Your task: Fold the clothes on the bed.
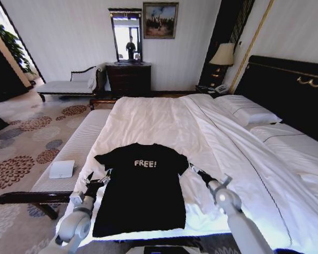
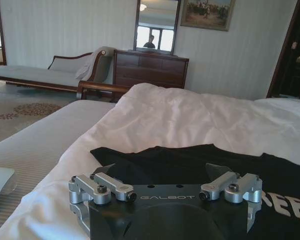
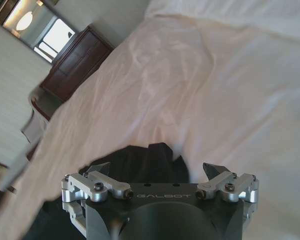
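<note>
The black T-shirt (image 1: 140,185) with white "FREE!" lettering lies flat, chest up, near the foot of the white bed (image 1: 164,119). My left gripper (image 1: 98,177) is open and hovers at the shirt's left sleeve. In the left wrist view the left gripper (image 2: 162,172) has its fingers spread wide over the black shirt (image 2: 190,160). My right gripper (image 1: 194,170) is open at the shirt's right sleeve. In the right wrist view the right gripper (image 3: 157,169) stands just above the bunched sleeve edge (image 3: 150,157), with nothing between its fingers.
A pale striped bench (image 1: 79,140) runs along the bed's left side with a white folded item (image 1: 62,169) on it. White pillows (image 1: 246,111) lie against the dark headboard (image 1: 286,87). A dresser (image 1: 128,78), a chaise (image 1: 69,85) and a lamp (image 1: 223,55) stand at the far wall.
</note>
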